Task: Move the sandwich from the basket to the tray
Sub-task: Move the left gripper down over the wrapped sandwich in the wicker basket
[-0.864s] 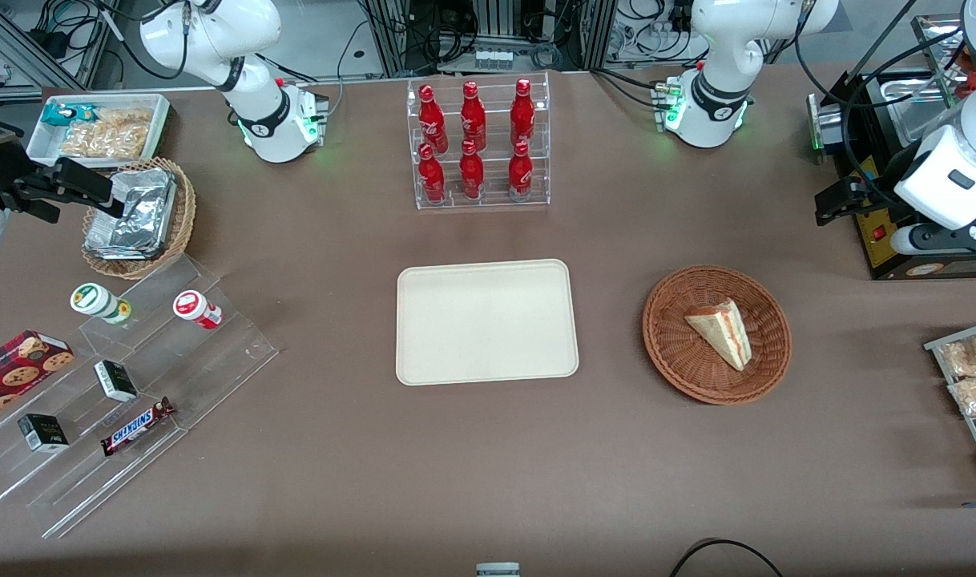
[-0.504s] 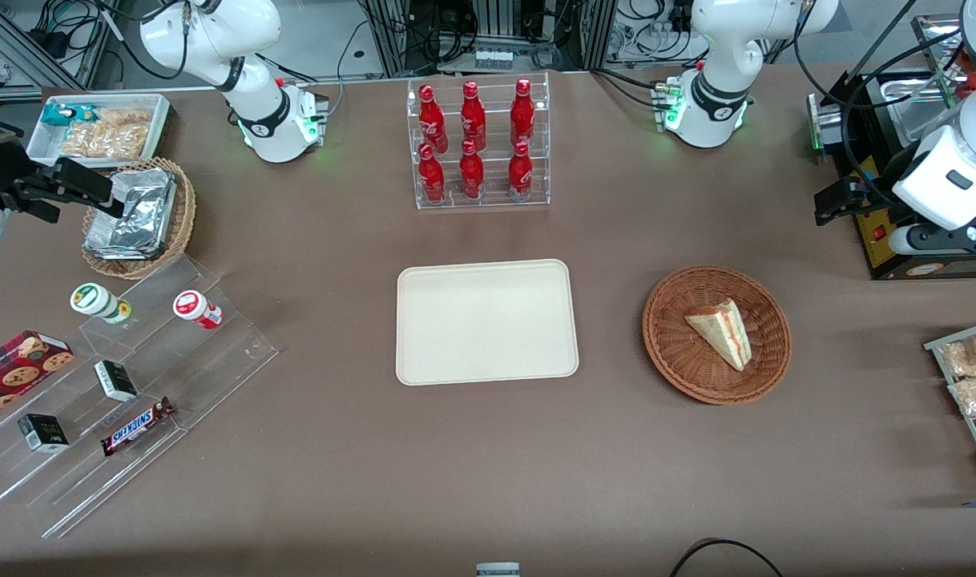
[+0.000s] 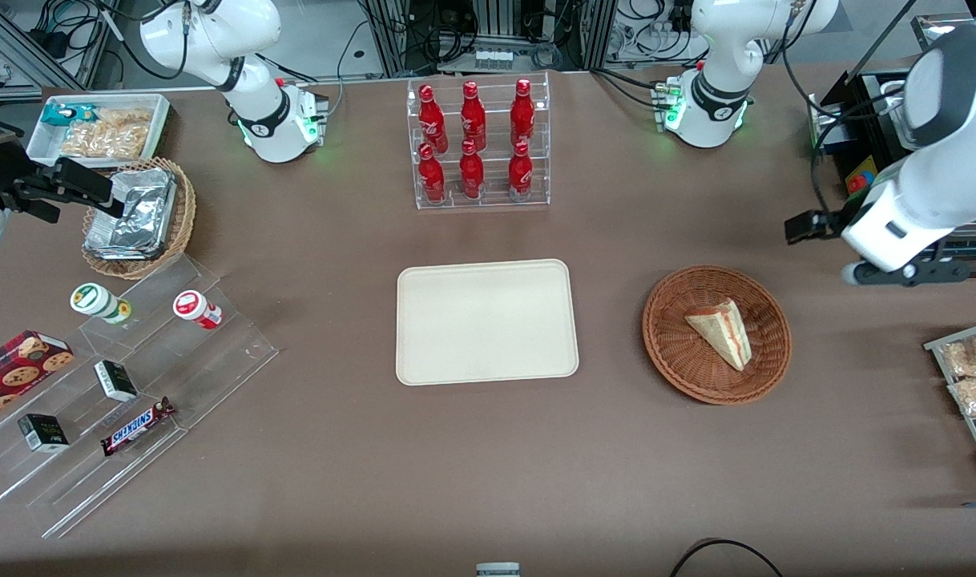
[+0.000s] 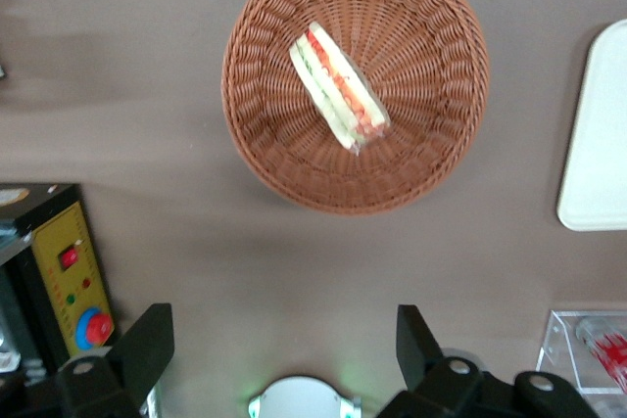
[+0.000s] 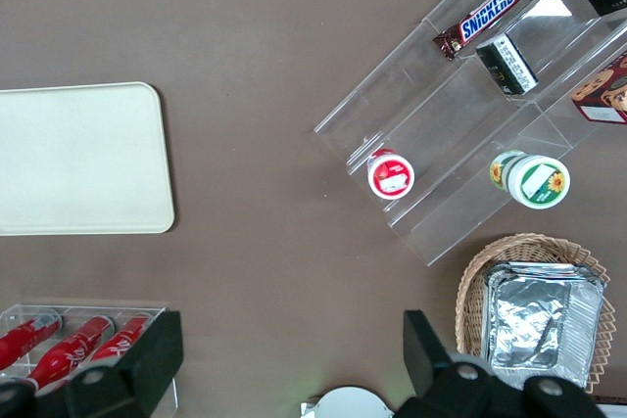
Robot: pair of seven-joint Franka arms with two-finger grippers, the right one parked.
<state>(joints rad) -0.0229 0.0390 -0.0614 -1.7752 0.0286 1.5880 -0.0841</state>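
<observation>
— Black fingers (image 4: 147, 345) of the gripper (image 4: 284, 349) are seen spread wide apart, with nothing held between them. Is the gripper placed over the basket?

— Not quite. The gripper (image 3: 808, 227) is held above bare tabletop, just beside the basket (image 3: 672, 353) and farther from the front camera than it, toward the working arm's end of the table. Nothing is touched by it.

— Where is the sandwich found?

— The sandwich (image 3: 722, 331) is laid inside the basket, roughly at its middle, resting on the woven floor. From the wrist, the sandwich (image 4: 337, 85) is shown with its cut edge up, red-orange and green layers being visible between the white bread, and the basket (image 4: 265, 144) is seen whole around it.

— And the tray?

— The tray (image 3: 485, 321) is set flat near the table's middle, well apart from the basket, toward the parked arm's end; only one short end of the tray (image 4: 595, 144) is caught by the wrist camera.

— What else is seen nearby?

— A black box with a yellow panel (image 4: 64, 266) is stood near the gripper, and a clear rack of red bottles (image 3: 477, 143) is placed farther from the front camera than the tray.
</observation>
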